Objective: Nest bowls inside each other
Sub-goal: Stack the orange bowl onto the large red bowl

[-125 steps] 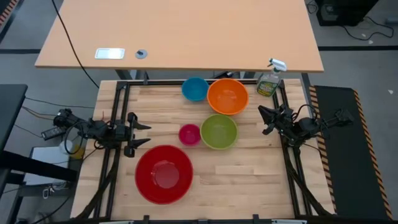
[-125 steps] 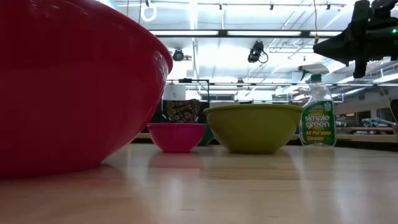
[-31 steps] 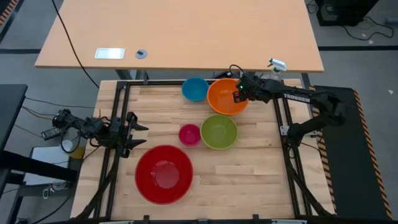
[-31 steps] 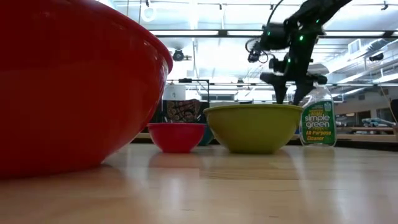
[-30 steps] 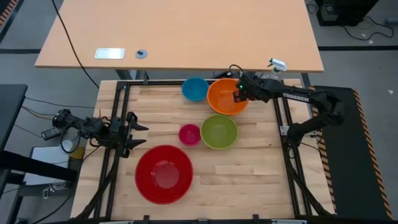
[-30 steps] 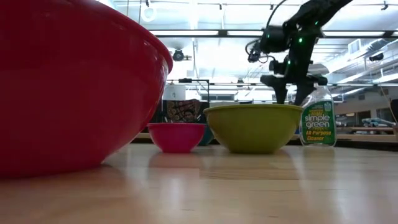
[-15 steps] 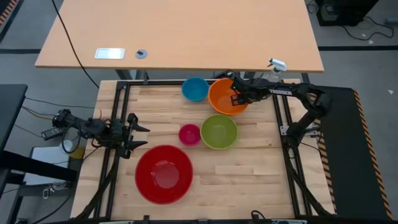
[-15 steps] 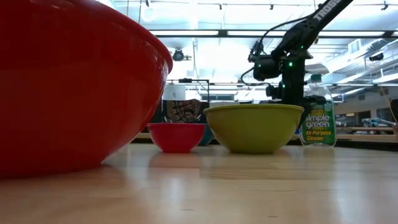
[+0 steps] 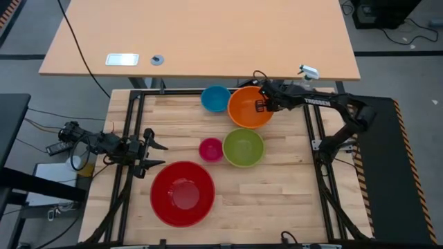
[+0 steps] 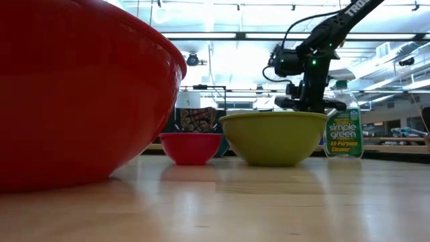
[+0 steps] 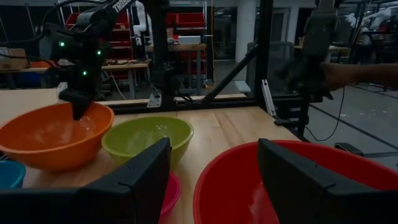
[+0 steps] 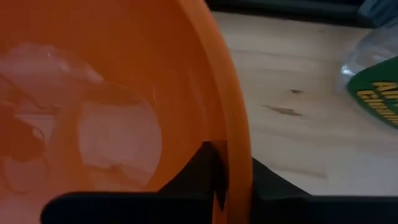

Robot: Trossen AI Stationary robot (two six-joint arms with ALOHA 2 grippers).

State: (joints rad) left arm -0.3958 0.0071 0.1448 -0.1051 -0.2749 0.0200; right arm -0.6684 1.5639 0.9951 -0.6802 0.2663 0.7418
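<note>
Five bowls sit base down on the wooden table: red (image 9: pixel 182 194) near the front, pink (image 9: pixel 210 149) and lime green (image 9: pixel 243 147) in the middle, blue (image 9: pixel 215 99) and orange (image 9: pixel 250 107) at the back. My right gripper (image 9: pixel 264 105) reaches in from the right and is shut on the orange bowl. The green bowl hides the orange bowl in the low view. My left gripper (image 9: pixel 156 153) waits open at the table's left edge, pointing level toward the red bowl (image 11: pixel 298 180). My right gripper pinches the orange bowl's rim (image 12: pixel 239 146) on its side toward the table's right edge, one finger (image 12: pixel 202 165) inside the bowl and the other (image 12: pixel 273 180) outside. The fingers slant steeply down from the right. The bowl sits level on the table (image 11: pixel 217 127).
A green spray bottle (image 9: pixel 299 92) stands at the far right corner, close behind my right arm. A black frame (image 9: pixel 208 90) borders the table. A tan desk (image 9: pixel 201 34) lies beyond the far edge. Bare wood (image 9: pixel 277 194) stretches right of the red bowl.
My right gripper has come down toward the orange bowl's right rim, tipped more steeply, and shut on it. The bowls stay in place. My left arm has kept nearly still.
</note>
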